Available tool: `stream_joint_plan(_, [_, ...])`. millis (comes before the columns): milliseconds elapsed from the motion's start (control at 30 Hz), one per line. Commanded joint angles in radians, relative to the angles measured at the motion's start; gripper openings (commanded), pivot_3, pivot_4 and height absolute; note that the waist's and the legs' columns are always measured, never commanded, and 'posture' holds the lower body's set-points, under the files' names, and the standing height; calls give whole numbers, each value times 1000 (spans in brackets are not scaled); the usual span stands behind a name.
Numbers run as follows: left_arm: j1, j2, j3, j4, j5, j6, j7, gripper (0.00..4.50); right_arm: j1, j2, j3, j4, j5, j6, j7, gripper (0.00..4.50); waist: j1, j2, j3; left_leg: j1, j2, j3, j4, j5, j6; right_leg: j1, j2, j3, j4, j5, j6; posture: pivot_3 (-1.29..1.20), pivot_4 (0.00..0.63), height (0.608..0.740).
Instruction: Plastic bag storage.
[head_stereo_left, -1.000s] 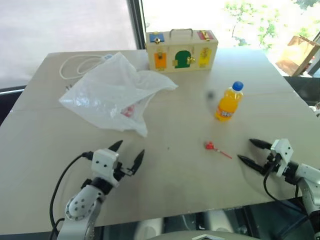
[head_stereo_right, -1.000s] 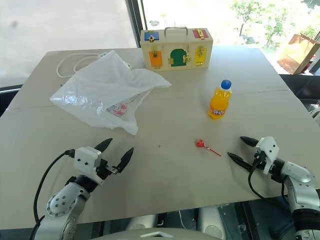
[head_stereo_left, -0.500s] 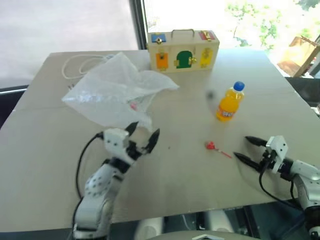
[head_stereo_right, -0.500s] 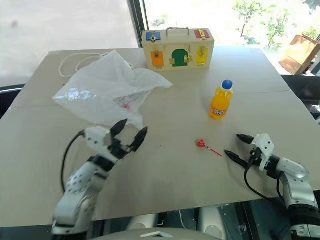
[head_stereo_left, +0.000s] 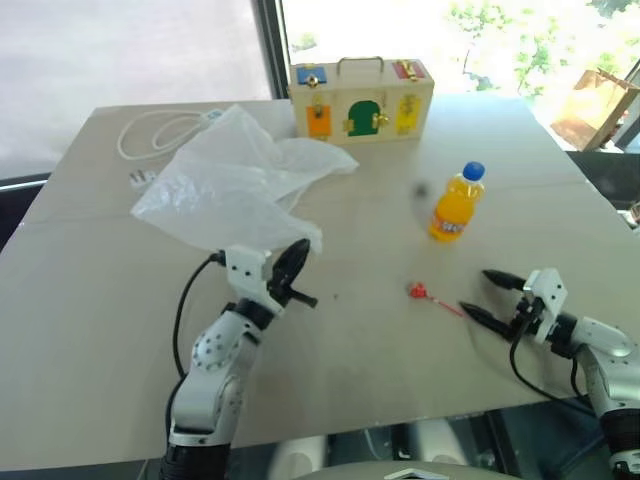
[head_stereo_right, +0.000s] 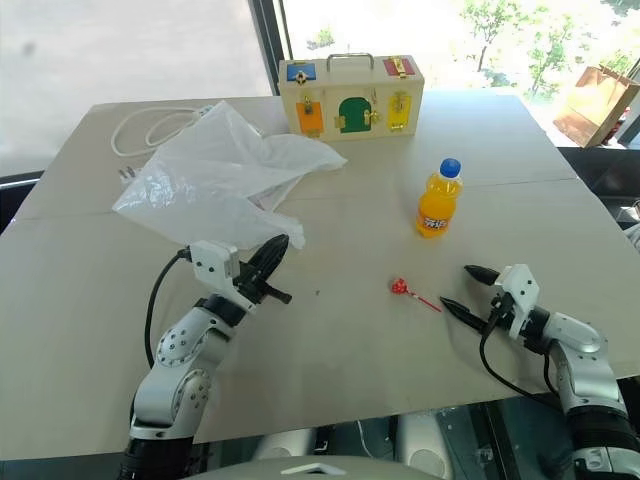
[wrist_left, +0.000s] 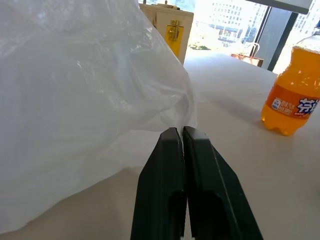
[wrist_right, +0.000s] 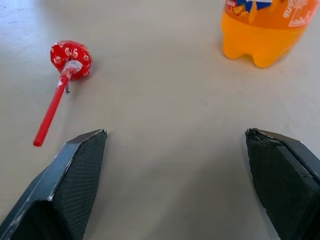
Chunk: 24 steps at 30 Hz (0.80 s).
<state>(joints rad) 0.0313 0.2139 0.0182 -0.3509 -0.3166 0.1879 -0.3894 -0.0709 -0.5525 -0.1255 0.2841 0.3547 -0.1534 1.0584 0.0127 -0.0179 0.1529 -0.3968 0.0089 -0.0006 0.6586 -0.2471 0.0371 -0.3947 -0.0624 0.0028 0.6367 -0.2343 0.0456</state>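
Left gripper (wrist_left: 183, 131) now clamped at plastic bag (head_stereo_left: 232, 185) edge, maybe pinching

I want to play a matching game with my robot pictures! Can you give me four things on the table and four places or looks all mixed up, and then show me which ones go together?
Things:
1. plastic bag
2. orange drink bottle
3. red lollipop
4. wooden box

Places or looks:
A. lies in front of the open right pincer
B. stands upright, blue cap on top
C. at the far edge of the table, handle on top
D. crumpled and see-through, at the tips of the shut left pincer

Pairs: 1-D, 2-B, 3-A, 4-C
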Motion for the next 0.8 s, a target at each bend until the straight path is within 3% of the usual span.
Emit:
stream_joint_plan(33, [-1,10,6,-25,0,-18,-8,15,0,3,-3,-40,5,8,-12,4500,0,0,0,0,0,0,0,0,0,0,0,0,0,0,0,0,150,739])
stream_joint_plan(233, [97,53,108,-125,-104,1,-37,15,19,5,-8,-71,11,15,-23,4500,-2,2,1,0,0,0,0,0,0,-1,0,0,0,0,0,0,150,739])
stream_joint_plan(267, [125,63,137,-147,-133,-5,-51,256,23,7,-9,-71,11,14,-24,4500,-1,2,1,-1,1,0,0,0,0,-1,-1,0,0,0,0,0,150,739])
stream_joint_plan(333, [176,86,183,-186,-189,-1,-78,833,30,11,-7,-71,10,11,-25,4500,-1,2,2,-1,1,0,0,0,0,-1,-2,1,0,0,0,0,150,739])
stream_joint_plan(467, [262,152,236,-240,-212,-4,-128,2738,33,23,1,-62,5,5,-27,4500,1,2,2,0,1,0,0,0,0,-1,-6,0,0,0,-1,0,150,739])
stream_joint_plan(600, [277,192,96,-279,-104,-10,-153,4448,22,34,8,-51,0,7,-27,4500,1,2,2,0,1,0,0,0,0,-1,-4,0,0,0,0,0,150,739])
stream_joint_plan(700, [219,160,-19,-270,-110,76,-124,4448,20,32,9,-50,-1,8,-24,4500,2,2,1,0,0,1,0,0,0,-1,-2,1,0,0,0,0,150,739])
stream_joint_plan(800, [168,89,-60,-265,-246,167,-109,4448,24,20,4,-63,4,19,-21,4500,0,2,2,0,0,1,0,0,0,-1,-1,1,0,0,0,0,150,739])
